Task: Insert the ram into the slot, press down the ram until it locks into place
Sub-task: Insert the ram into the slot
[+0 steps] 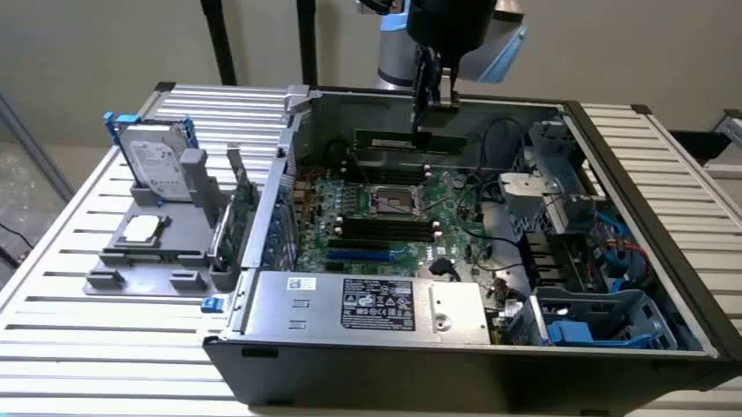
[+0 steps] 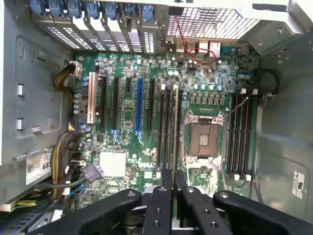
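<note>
The ram (image 1: 388, 137), a long thin green board stick, hangs level in the air inside the open black computer case (image 1: 464, 369); we see the black end effector (image 1: 433, 126) pinching it from above; it is well above the big green motherboard (image 1: 453, 195); the long narrow black plastic slot (image 2: 167, 127) lies bare beside the square metal socket (image 2: 203, 137); ram and slot are apart.

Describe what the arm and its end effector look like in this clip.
The arm is silver-grey and cylindrical, with light blue joint caps. The end effector is matte black: a bulky dark body, angular linkage bars studded with round bolt heads, and two slim, flat parallel fingers at the centre.
</note>
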Robot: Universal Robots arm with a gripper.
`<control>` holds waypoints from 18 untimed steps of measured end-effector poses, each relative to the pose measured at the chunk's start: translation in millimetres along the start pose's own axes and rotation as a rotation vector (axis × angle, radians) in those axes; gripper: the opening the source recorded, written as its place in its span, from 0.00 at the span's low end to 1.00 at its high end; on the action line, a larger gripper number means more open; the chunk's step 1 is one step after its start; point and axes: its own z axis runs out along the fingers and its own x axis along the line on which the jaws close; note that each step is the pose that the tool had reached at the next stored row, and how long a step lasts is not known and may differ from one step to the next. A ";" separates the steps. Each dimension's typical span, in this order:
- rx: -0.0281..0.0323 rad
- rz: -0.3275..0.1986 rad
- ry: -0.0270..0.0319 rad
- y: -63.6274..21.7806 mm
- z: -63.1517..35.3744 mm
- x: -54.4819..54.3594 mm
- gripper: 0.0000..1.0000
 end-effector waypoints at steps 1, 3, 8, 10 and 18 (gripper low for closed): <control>0.0000 0.000 0.0000 0.0 0.0 0.0 0.13; 0.0000 0.000 0.0000 0.0 0.0 0.0 0.13; 0.0000 0.000 0.0000 0.0 0.0 0.0 0.13; 0.0000 0.000 0.0000 0.0 0.0 0.0 0.13; 0.0000 0.003 0.0004 2.0 11.7 0.1 0.13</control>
